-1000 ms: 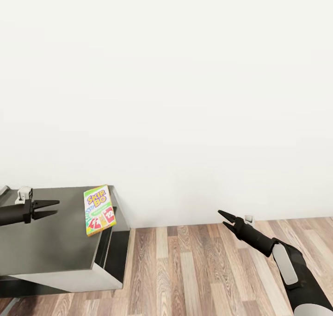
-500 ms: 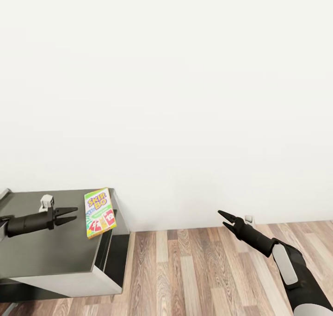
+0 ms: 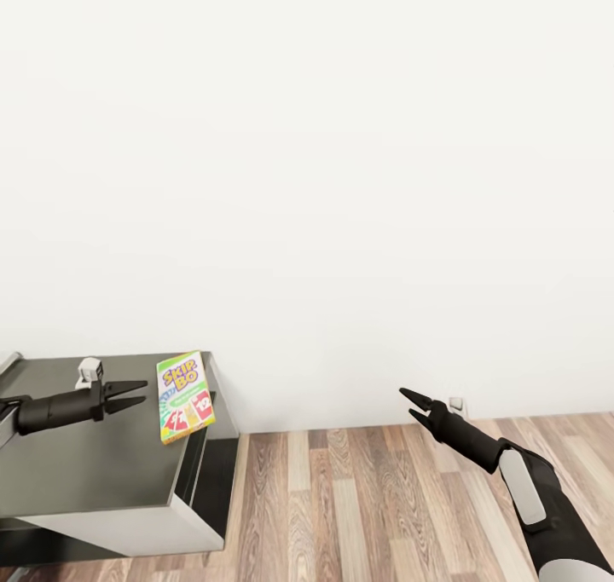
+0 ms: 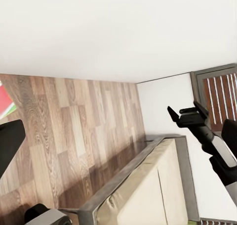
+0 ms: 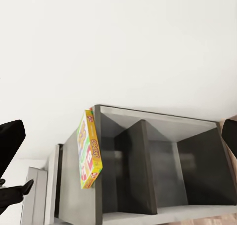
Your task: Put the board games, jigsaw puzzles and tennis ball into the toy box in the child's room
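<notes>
Yellow-green Skip-Bo box (image 3: pixel 185 396) lying flat at the far right corner of the dark grey side unit (image 3: pixel 94 463), overhanging its edge slightly. Left gripper (image 3: pixel 128 396) just beside it, jaws parted and empty, not yet lined up for a grab. Right gripper (image 3: pixel 409 404) open, idle over the wood-plank floor (image 3: pixel 358 497).

A plain white wall (image 3: pixel 341 181) meets a wood-plank floor (image 3: pixel 358 505) in even light.
</notes>
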Motion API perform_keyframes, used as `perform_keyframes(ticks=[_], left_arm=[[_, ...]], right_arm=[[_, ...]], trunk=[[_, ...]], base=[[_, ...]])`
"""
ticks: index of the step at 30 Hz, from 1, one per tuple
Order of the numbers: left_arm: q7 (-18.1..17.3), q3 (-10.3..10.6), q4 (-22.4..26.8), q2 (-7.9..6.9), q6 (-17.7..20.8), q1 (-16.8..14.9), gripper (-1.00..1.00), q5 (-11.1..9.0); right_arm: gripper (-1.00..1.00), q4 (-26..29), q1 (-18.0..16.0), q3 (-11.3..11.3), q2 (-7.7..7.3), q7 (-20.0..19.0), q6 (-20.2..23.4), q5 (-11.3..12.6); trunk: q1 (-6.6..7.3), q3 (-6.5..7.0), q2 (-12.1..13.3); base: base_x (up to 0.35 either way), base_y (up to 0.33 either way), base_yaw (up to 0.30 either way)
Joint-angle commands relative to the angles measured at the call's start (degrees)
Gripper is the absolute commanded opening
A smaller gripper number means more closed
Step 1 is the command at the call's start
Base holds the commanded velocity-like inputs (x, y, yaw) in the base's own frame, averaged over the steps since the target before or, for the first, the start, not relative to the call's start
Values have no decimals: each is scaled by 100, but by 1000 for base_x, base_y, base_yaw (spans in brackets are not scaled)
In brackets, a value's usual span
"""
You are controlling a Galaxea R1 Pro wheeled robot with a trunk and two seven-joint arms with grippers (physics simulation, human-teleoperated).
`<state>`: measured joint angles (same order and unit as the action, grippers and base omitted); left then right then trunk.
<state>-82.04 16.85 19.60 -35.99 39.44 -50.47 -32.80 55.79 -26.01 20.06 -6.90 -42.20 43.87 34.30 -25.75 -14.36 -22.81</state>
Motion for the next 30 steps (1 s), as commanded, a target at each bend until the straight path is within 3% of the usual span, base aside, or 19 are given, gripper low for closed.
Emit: perform_keyframes(ticks=[1,19,30], left_arm=[[-18,38,4,-3,58,-7,100,-37],[-24,51,193,30,70,-7,100,-43],[-39,55,197,23,64,-7,100,-43]], right_arm=[[100,-1,-5,8,2,-9,30,3],[100,5,-5,4,17,-1,-11,-25],[100,1,-8,1,20,0,-19,-29]], trunk=[[-4,-1,-11],[-4,170,-11],[-4,272,-11]], base=[[0,0,0],[1,0,-3],[107,102,-117]])
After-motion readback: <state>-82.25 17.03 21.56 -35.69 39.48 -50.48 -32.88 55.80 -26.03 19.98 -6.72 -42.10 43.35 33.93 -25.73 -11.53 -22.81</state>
